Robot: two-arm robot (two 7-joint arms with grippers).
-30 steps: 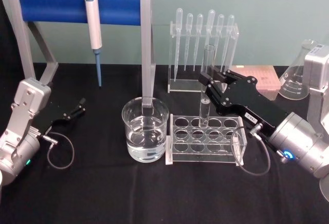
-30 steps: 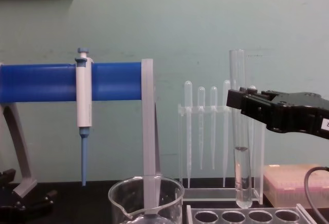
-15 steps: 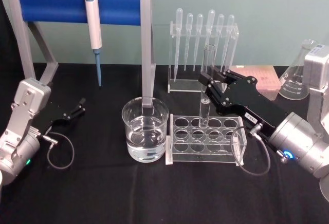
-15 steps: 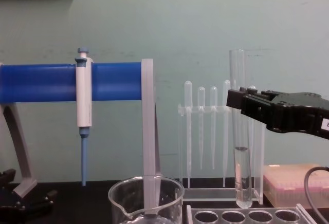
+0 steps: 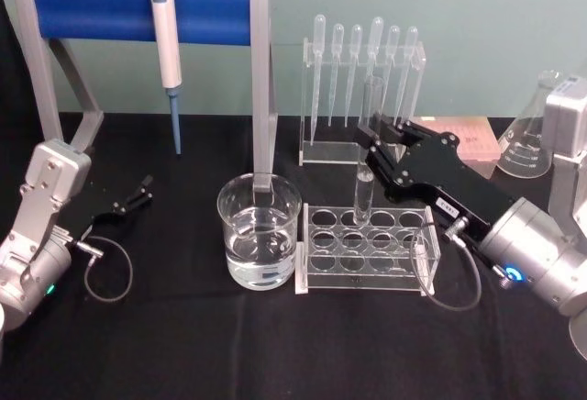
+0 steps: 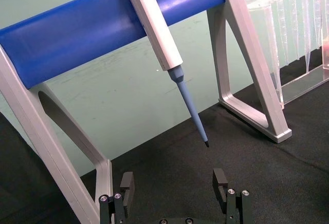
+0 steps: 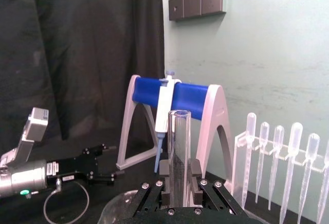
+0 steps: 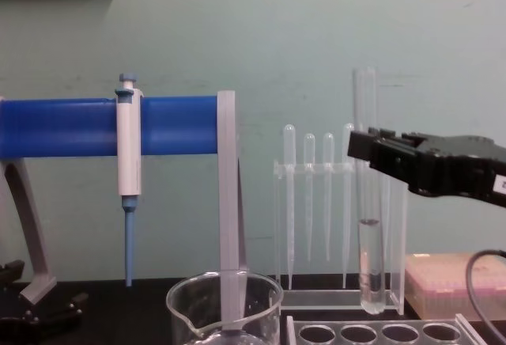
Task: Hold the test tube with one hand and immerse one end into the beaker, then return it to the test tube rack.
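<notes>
- Tube (image 5: pixel 363 194) upright in my right gripper (image 5: pixel 367 146), fingers closed on its middle; that leaves the low end free for dipping and keeps its bit of liquid (image 8: pixel 368 266) in.
- Its bottom hangs just over the rack's (image 5: pixel 362 270) far row, clear of the holes in the chest view.
- Beaker (image 5: pixel 240 253) with water (image 5: pixel 266 235) sits just left of the rack, so my guess is a short sideways carry.
- Left gripper (image 5: pixel 138 194) parked low at far left, fingers spread wide, empty, out of the way.
</notes>
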